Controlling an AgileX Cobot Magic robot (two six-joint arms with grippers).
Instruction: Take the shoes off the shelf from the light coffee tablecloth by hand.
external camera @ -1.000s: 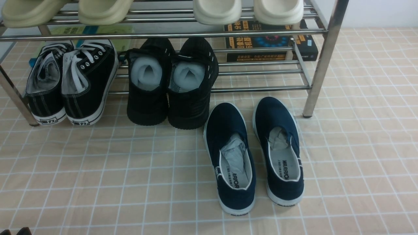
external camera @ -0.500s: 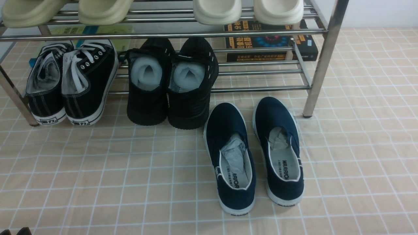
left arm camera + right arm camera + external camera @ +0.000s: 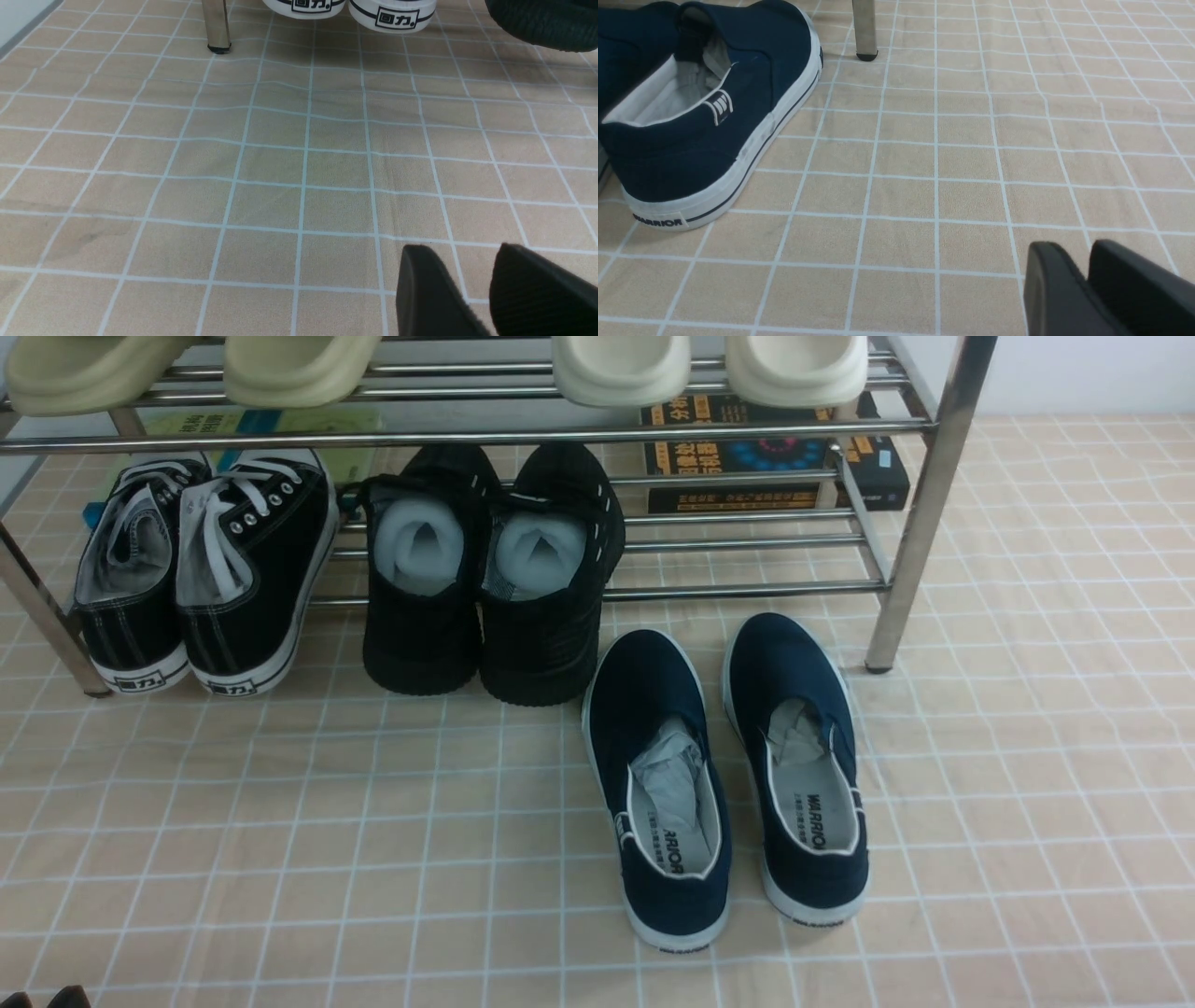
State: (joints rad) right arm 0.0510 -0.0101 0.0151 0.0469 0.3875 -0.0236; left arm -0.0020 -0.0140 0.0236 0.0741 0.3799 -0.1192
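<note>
Nearest the camera, the left gripper (image 3: pixel 472 270) is being held just over the tablecloth (image 3: pixel 280 186), fingers (image 3: pixel 430 289) parted by a narrow gap, nothing being gripped or touched. The right gripper (image 3: pixel 1085 266) is being kept low over the cloth too, its fingers (image 3: pixel 1055 289) set a slim crack apart, with nothing between them either. In the front view only the tips of the left one are being caught at the bottom corner.

Further out, the shoes (image 3: pixel 728 775) are being left side by side flat on the cloth, heels toward the robot, grey paper stuffed inside, just in front of the shelf (image 3: pixel 920 513), off its rungs. The right shoe is sitting near the shelf's right leg.

Beyond that, black slip-ons (image 3: pixel 495 569) and lace-up sneakers (image 3: pixel 201 579) are being propped on the lower rungs, slippers (image 3: pixel 709 369) up top, books (image 3: pixel 775 453) behind.
</note>
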